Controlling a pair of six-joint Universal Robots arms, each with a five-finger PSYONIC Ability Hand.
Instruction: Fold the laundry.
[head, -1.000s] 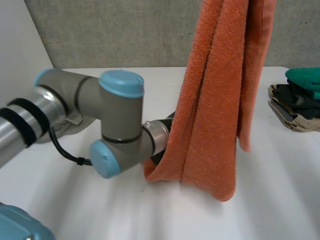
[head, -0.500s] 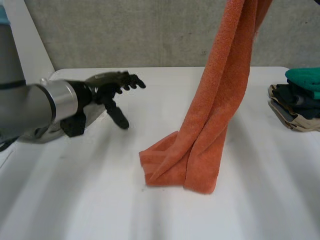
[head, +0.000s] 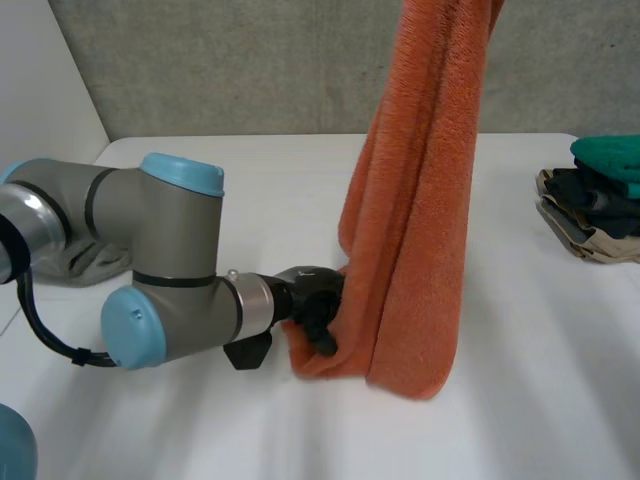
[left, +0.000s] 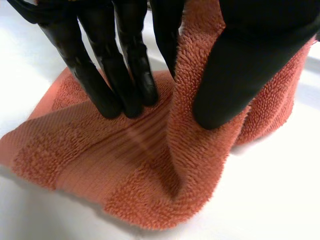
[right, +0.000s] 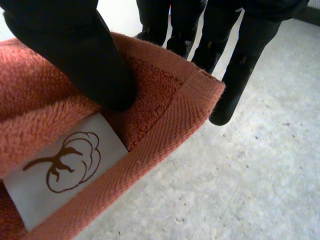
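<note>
Towel (head: 420, 200) strung between both hands
Left hand (head: 312, 308) reaches in low and pinches its bottom fold; right hand (right: 75, 50) pinches the labelled corner.

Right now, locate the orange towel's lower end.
Head view: the lower end of the orange towel rests on the middle of the table, pinched by the left hand; the clothes pile sits at its right edge.
</note>
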